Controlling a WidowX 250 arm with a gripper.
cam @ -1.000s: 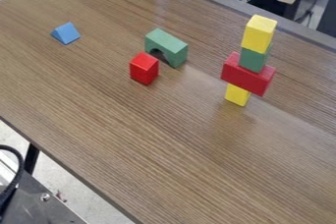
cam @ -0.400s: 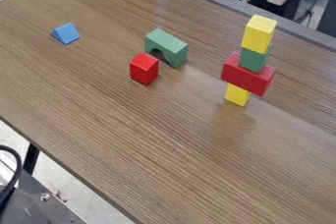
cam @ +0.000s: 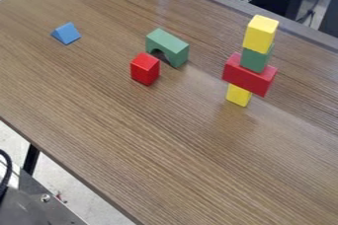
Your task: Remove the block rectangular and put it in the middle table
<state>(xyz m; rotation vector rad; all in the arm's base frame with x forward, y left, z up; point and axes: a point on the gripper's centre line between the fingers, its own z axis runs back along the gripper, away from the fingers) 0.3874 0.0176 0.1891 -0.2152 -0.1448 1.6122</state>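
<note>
We see four stacked blocks [cam: 248,75] on a table [cam: 151,135]; we cannot tell how the gripper's fingers stand

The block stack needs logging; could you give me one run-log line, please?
stack standing | bottom up: lower yellow block, red block, green block, upper yellow block | all four stacked

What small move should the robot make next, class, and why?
Probably reach for the top yellow block: it looks rectangular and nothing rests on it, while the green block and long red block below both carry blocks.
</note>
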